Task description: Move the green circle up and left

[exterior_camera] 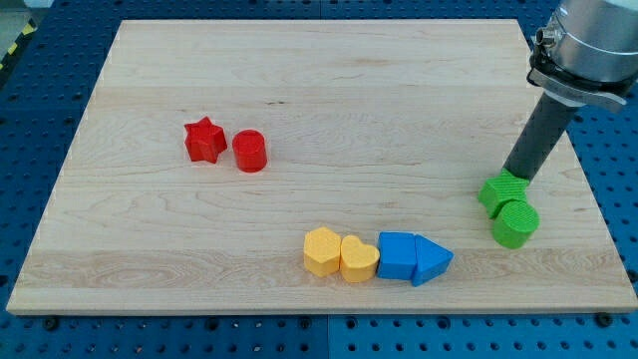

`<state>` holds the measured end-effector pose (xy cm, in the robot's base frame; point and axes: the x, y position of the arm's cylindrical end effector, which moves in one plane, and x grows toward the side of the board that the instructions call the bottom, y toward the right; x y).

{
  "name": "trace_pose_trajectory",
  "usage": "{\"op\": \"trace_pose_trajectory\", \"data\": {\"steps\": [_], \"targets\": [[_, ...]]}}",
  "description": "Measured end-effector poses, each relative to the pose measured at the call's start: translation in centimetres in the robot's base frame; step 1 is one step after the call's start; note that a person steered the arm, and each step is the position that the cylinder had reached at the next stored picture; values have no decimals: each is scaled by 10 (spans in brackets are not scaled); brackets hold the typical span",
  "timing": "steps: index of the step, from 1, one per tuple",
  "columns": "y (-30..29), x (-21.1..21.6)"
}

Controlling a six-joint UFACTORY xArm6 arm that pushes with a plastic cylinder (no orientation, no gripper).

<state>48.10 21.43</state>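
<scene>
My tip sits at the view's right, touching or just above the top edge of a green block of unclear shape, maybe a star or cube. No fingers here, just a bare rod; it holds nothing and can only shove.

The green circle lies just below and slightly right of that block, touching it, near the desk right edge. My tip is on the far side of the other green block from the circle, so not placed for an up-left push yet. I judge I need to get round to the circle's lower right.

The rest sits well apart: red star beside red circle at the view's left; along the bottom a row of yellow hexagon-like block, yellow heart, blue cube-like block and blue triangle, all touching their neighbours.

Hard to tell: the exact tip end, hidden behind the green block's top. The arm is cut off at the view's top right.
</scene>
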Motion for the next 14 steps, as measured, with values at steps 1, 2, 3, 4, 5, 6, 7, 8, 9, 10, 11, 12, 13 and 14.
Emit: {"op": "trace_pose_trajectory", "data": {"steps": [1, 2, 3, 4, 5, 6, 7, 8, 9, 10, 11, 12, 13, 14], "targets": [[27, -6], [64, 7], [76, 42], [70, 70], [25, 81], [-22, 81], [-65, 80], [-99, 66], [-131, 43], [-151, 25], [-141, 25], [-114, 37], [-94, 48], [-88, 46]]}}
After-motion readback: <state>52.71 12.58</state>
